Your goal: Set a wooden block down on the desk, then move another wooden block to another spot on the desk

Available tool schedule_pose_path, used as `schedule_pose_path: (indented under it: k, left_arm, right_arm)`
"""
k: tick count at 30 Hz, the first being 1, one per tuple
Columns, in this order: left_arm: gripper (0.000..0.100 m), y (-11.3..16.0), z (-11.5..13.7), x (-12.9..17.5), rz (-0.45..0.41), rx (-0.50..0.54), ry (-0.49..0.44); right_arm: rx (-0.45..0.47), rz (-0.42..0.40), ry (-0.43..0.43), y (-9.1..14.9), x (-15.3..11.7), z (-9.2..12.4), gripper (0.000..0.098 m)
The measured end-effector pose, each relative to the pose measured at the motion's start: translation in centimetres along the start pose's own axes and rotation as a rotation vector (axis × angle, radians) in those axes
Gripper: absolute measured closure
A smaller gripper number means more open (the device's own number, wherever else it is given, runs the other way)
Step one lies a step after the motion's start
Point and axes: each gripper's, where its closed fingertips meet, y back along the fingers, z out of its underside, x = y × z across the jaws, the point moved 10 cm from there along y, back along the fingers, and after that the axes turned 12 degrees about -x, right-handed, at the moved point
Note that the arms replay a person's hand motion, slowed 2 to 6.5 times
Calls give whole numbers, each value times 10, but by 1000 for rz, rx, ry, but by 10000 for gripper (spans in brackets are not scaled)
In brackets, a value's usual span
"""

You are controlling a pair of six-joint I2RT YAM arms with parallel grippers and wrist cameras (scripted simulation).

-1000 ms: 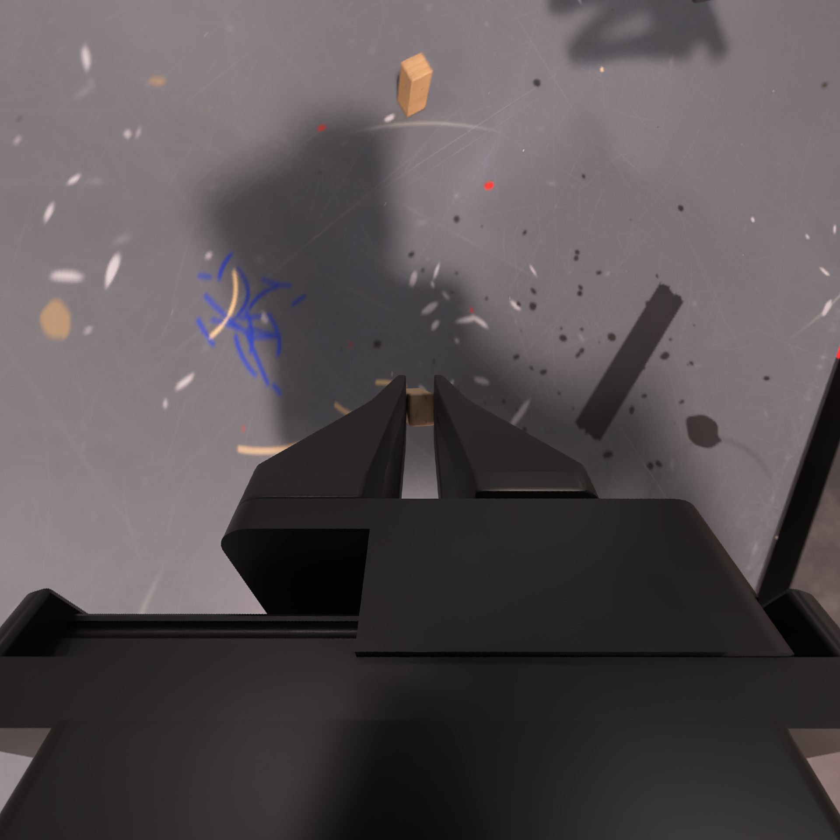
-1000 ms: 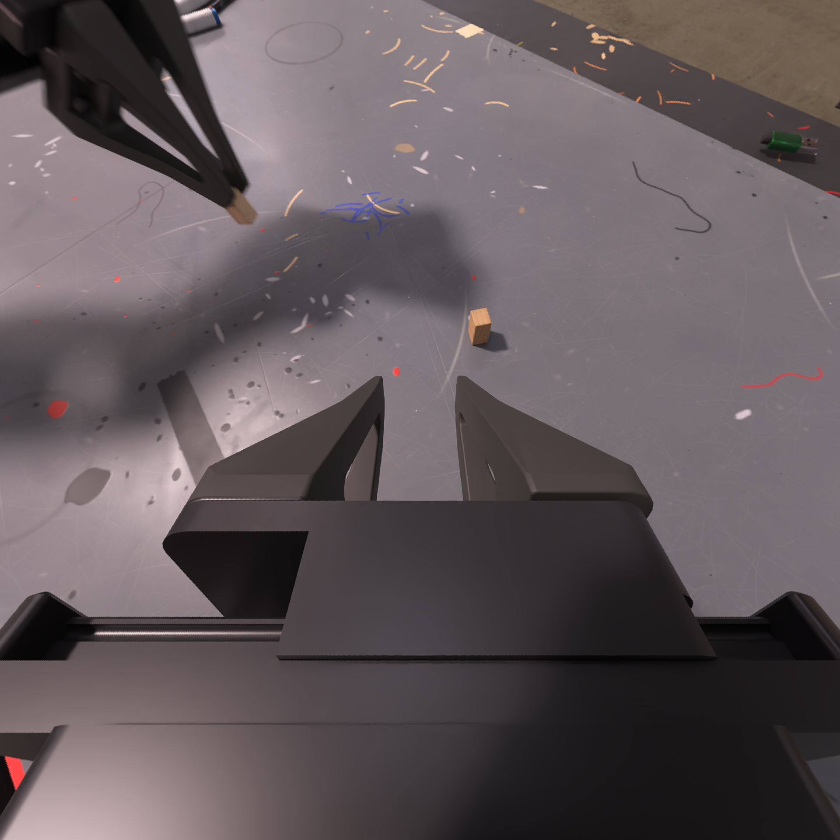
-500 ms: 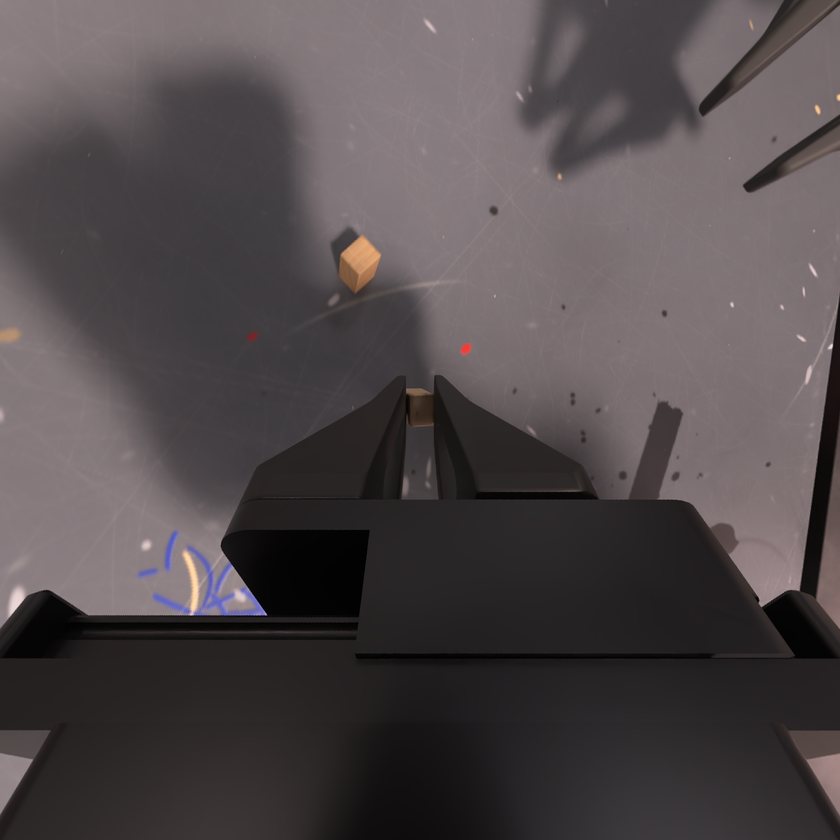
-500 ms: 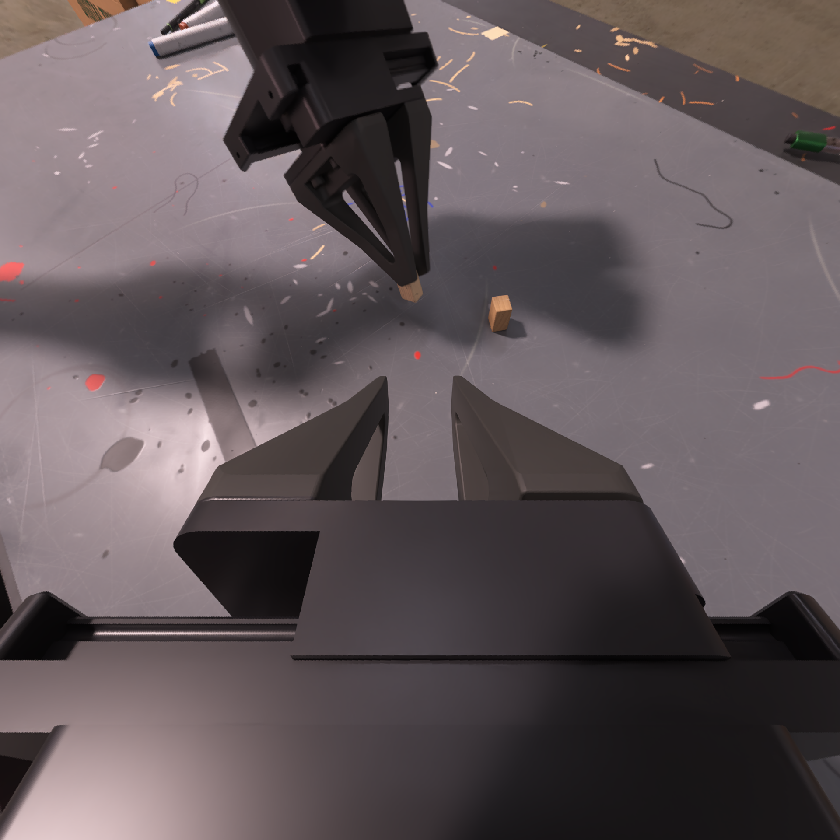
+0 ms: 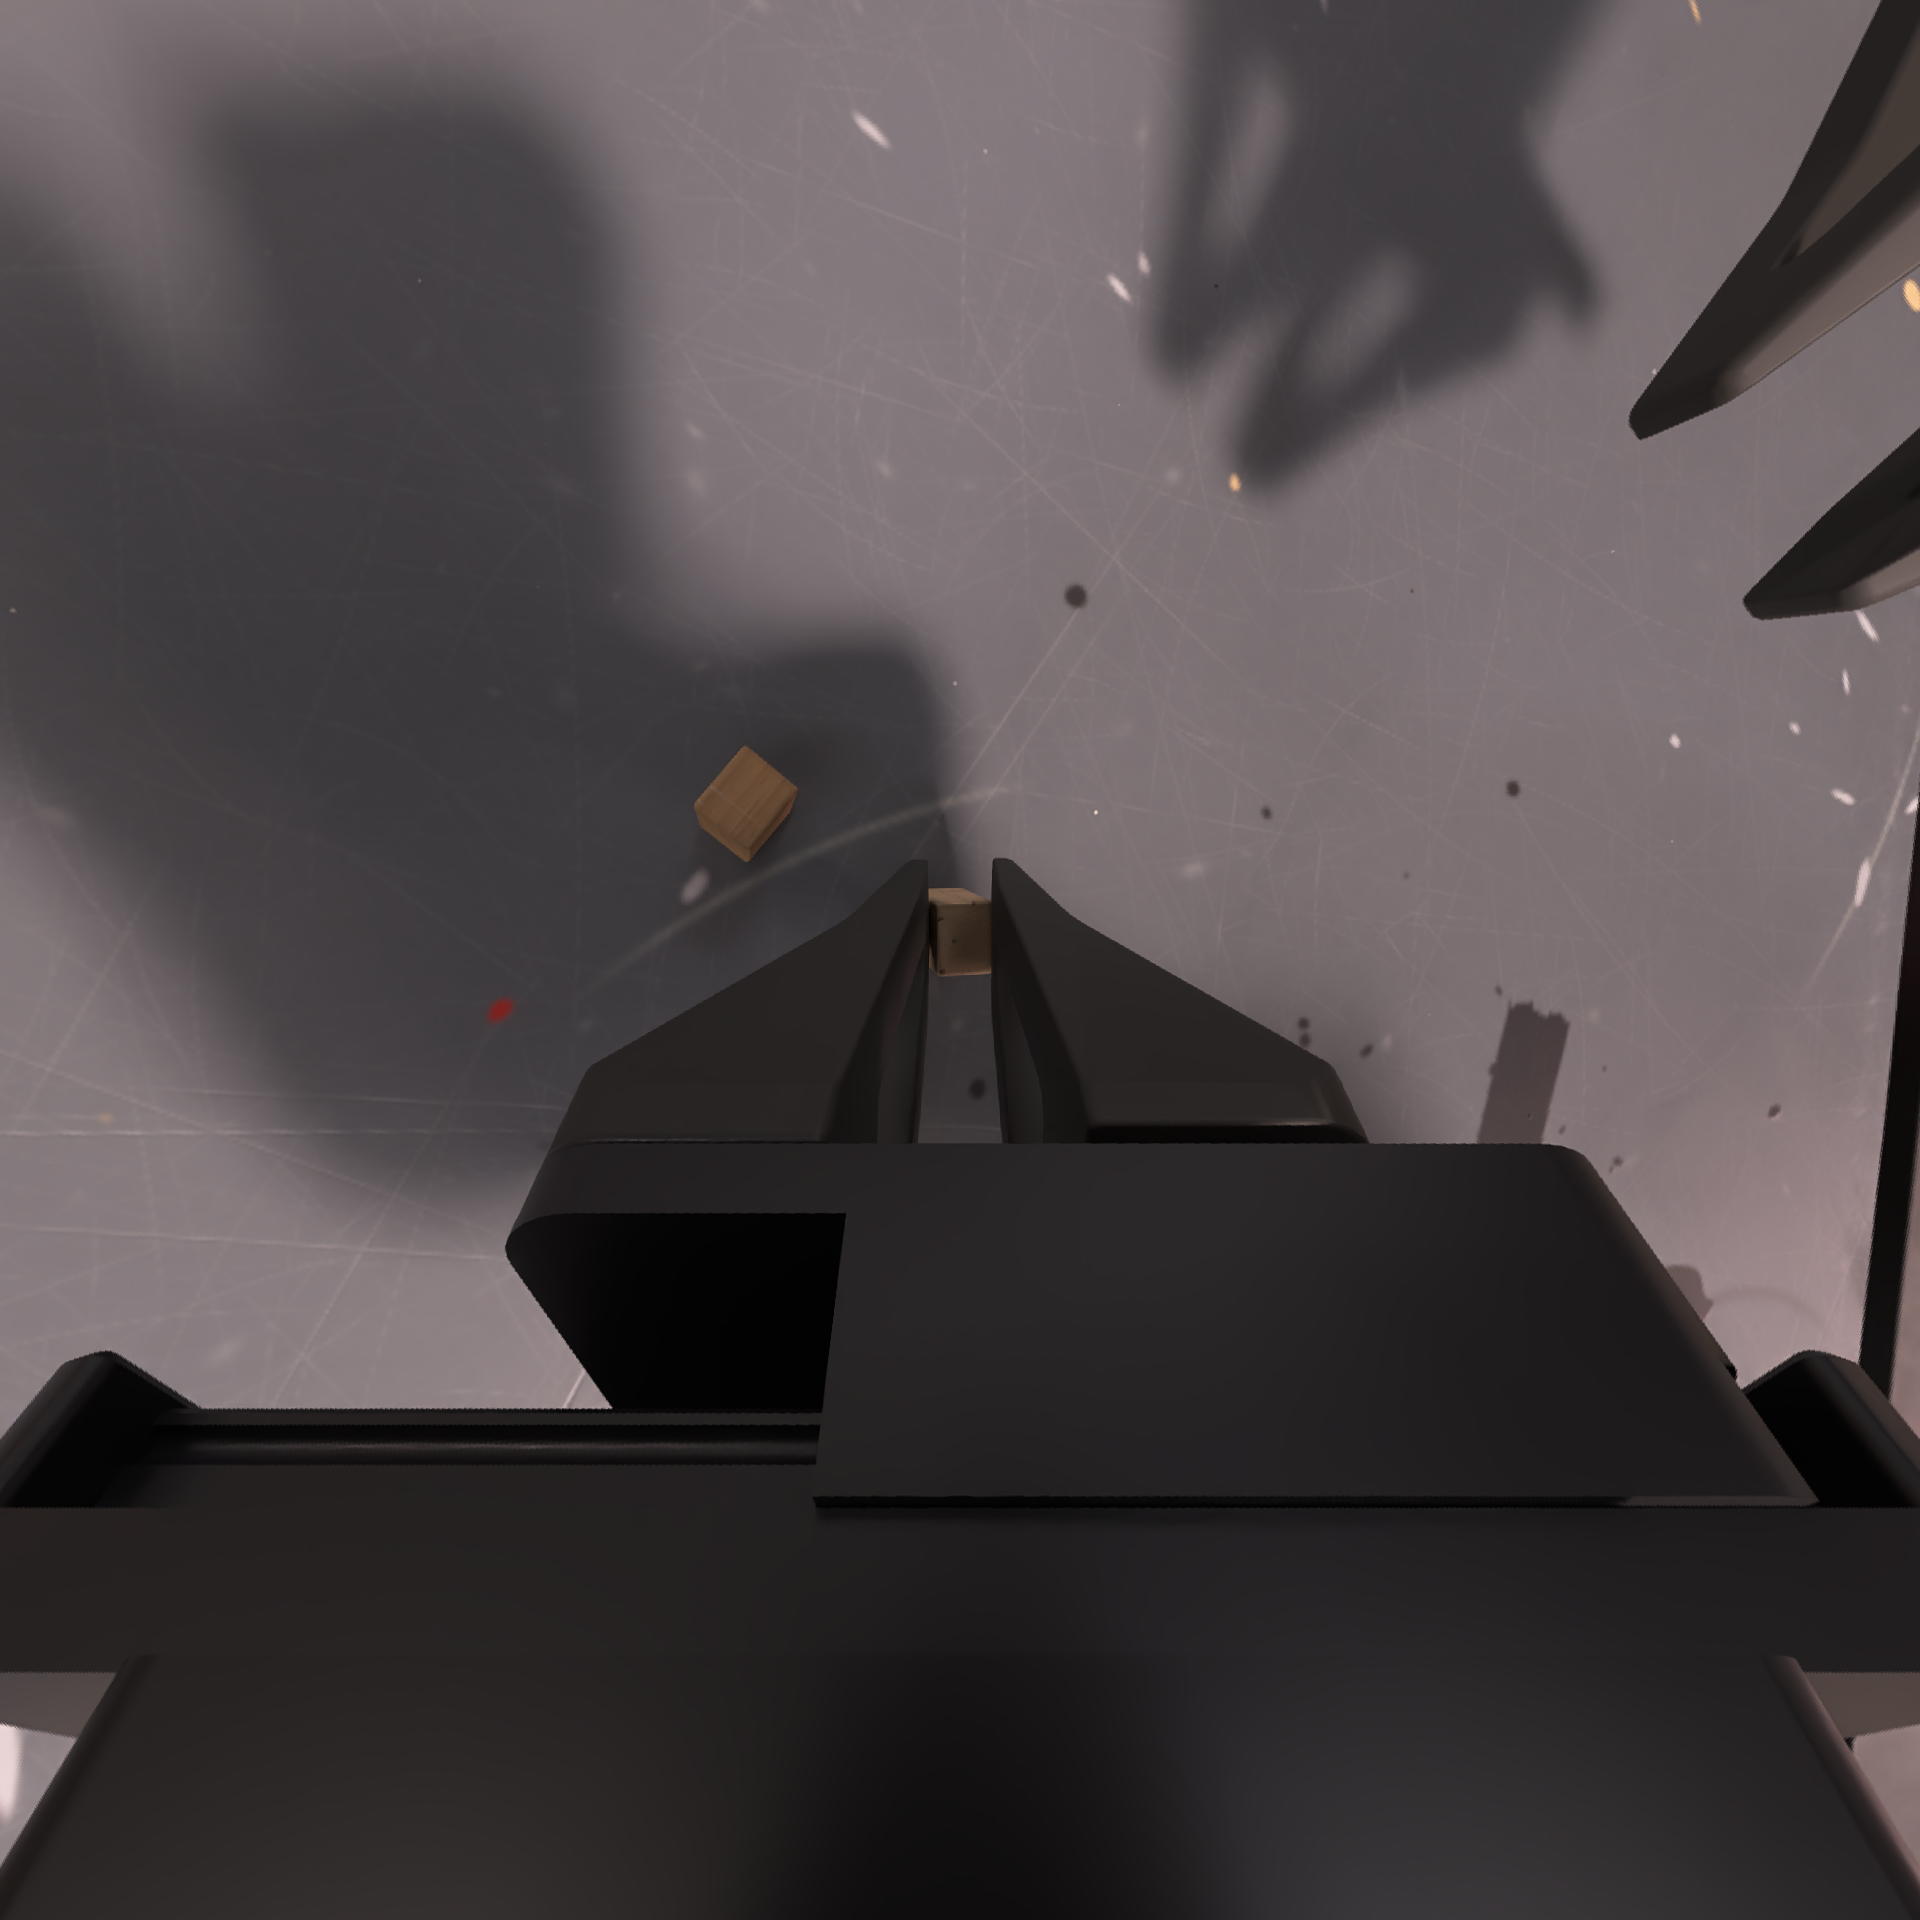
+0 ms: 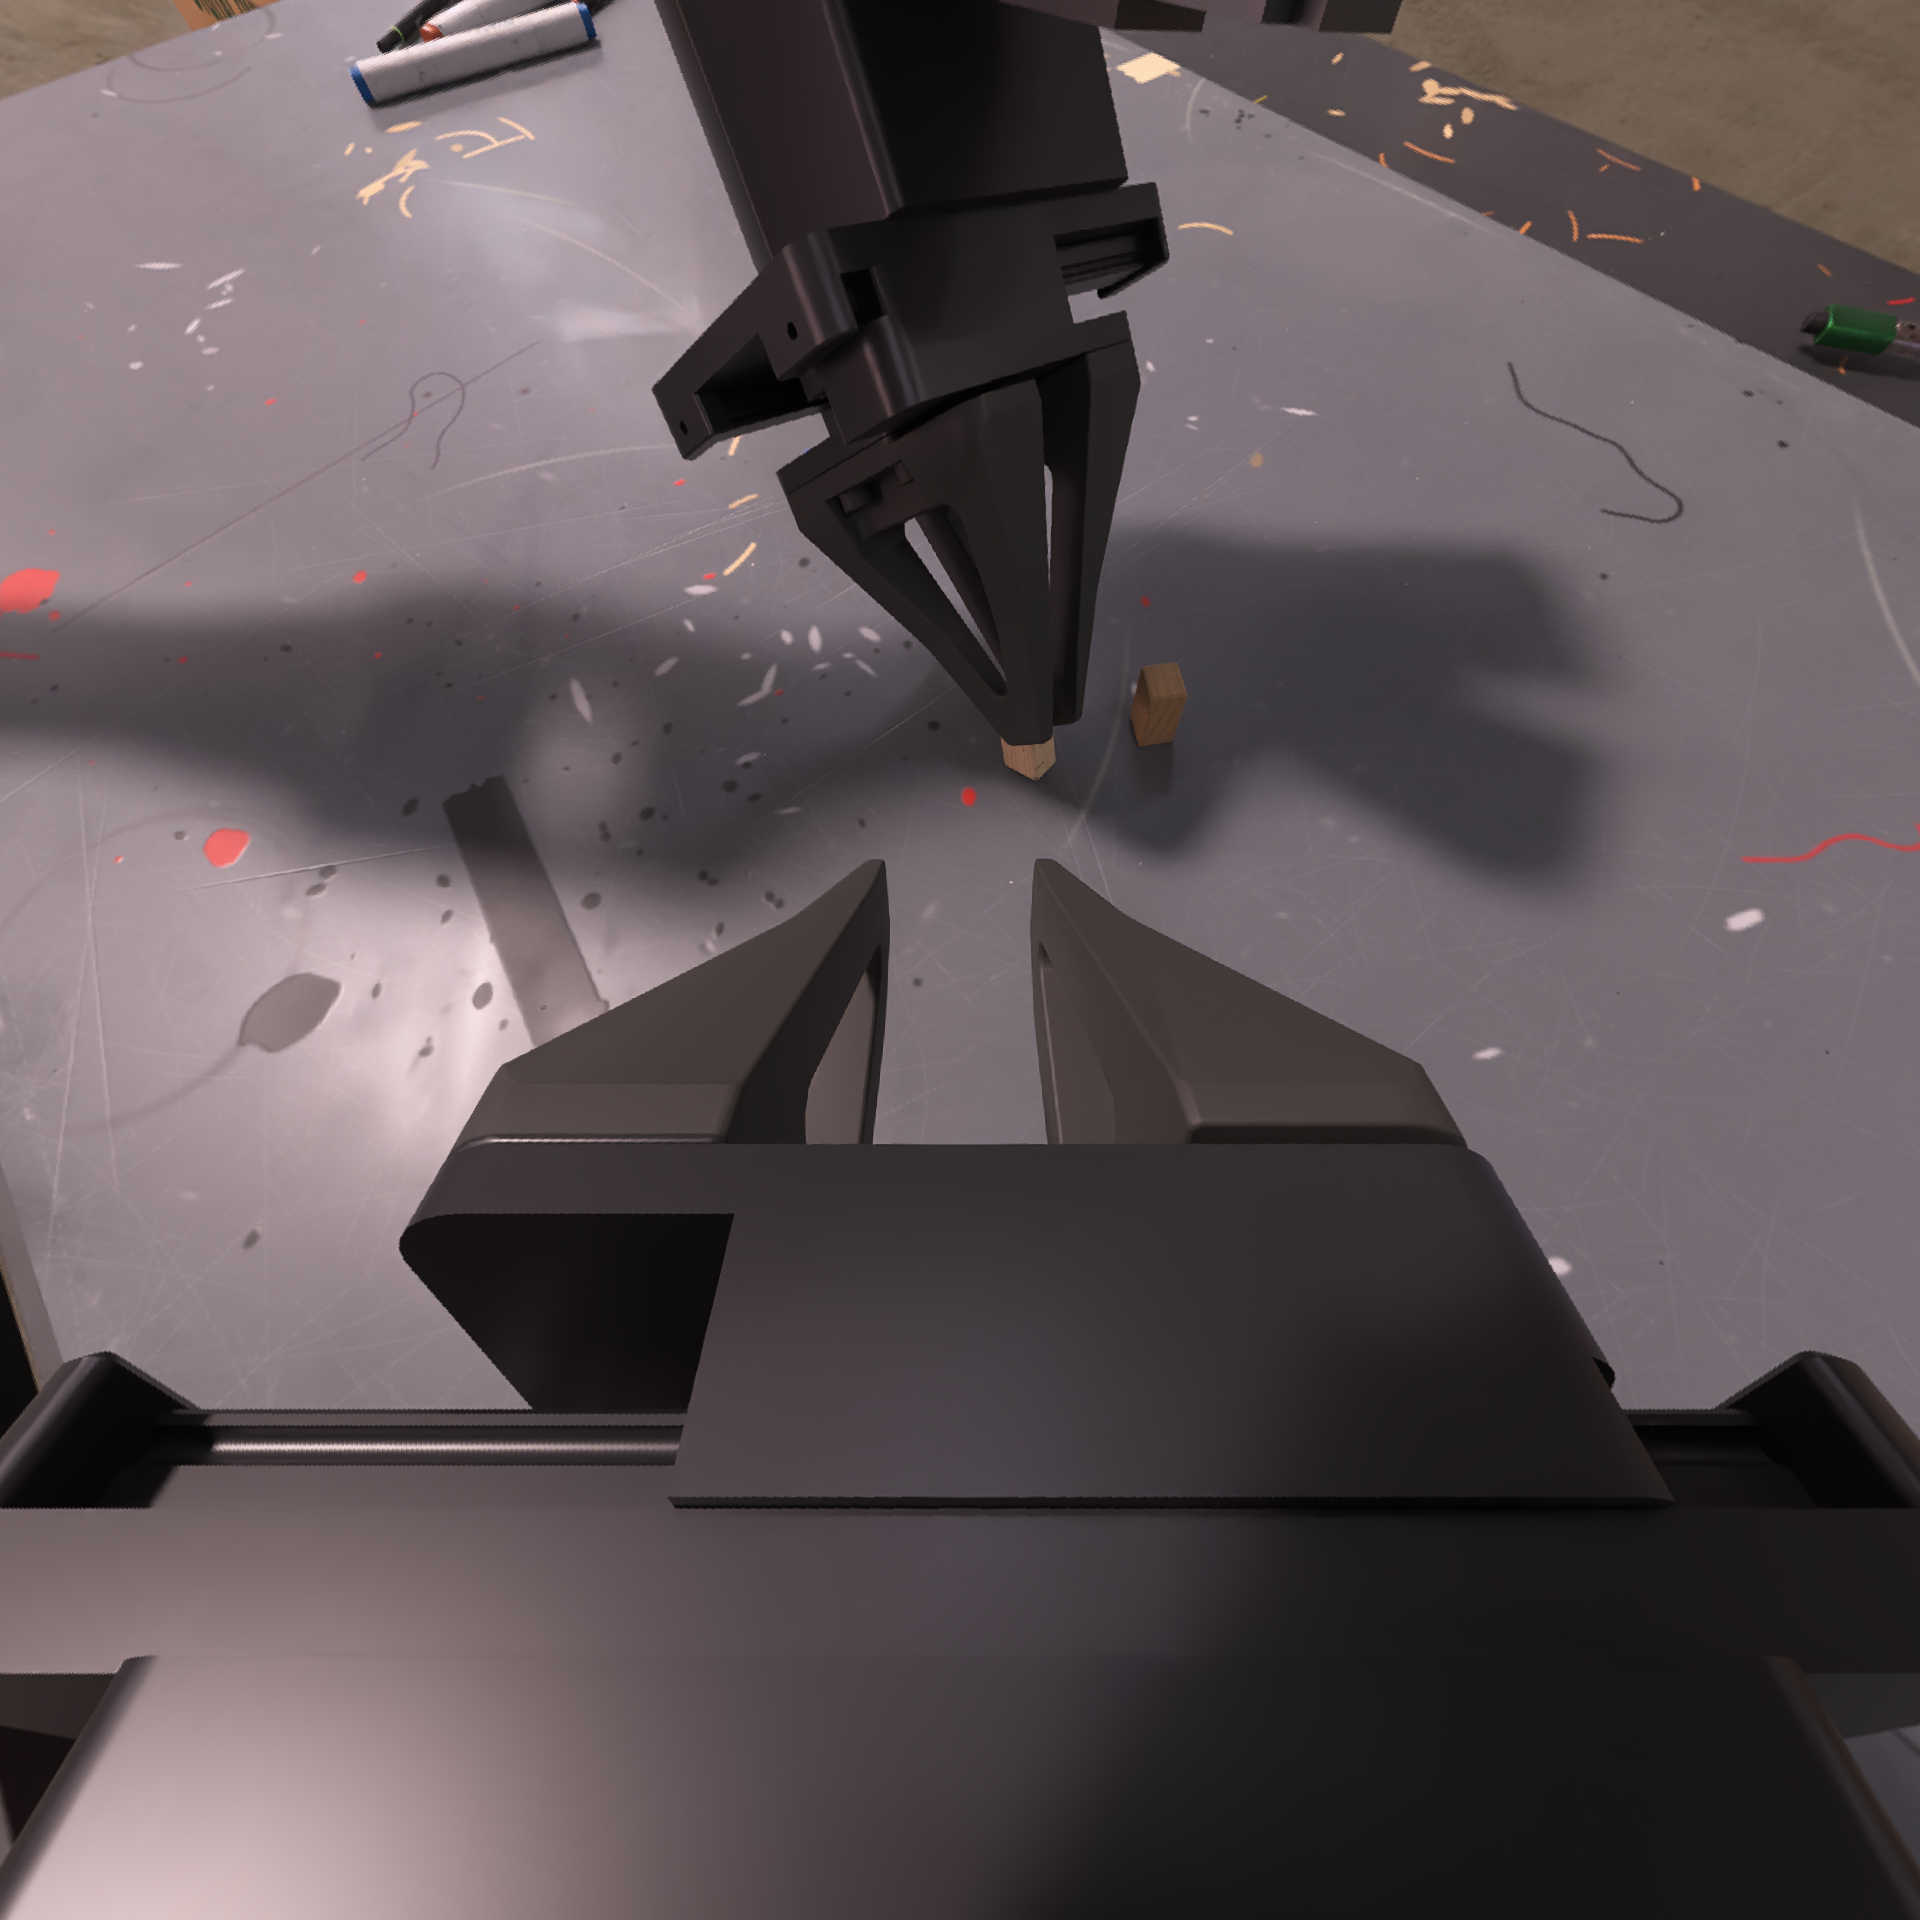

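Blocks numbered two on the desk (image 6: 1455, 1039): one block (image 5: 958, 932) was pinched between the tips of the left gripper (image 5: 960, 914), hanging just above the grey top near the middle of the bench, not yet touching as far as I could tell. The second block (image 6: 1157, 704) stood upright on its end just beside it, long axis vertical, a little toward the bench's far right. The right gripper (image 6: 960, 883) hovered nearer the front edge, jaws narrowly parted and holding nothing, aimed toward both blocks. I judged the set-down nearly complete; only a short drop straight down remained. The standing block lay closer to the left fingers (image 6: 1023, 665), so a careless release might knock it. Markers (image 6: 473, 47) lay at the far left corner; no containers were in sight
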Motion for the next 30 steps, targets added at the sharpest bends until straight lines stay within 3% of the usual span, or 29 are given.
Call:
schedule_pose_path:
  k: [15, 30]
  left_arm:
    - [869, 12, 8, 3, -33, 36, -6]
    - [816, 34, 17, -24, -172, 175, 131]
  right_arm:
    - [-4, -6, -26, -1, 2, 4, 747]
    - [-23, -14, -24, -7, 2, 4, 746]
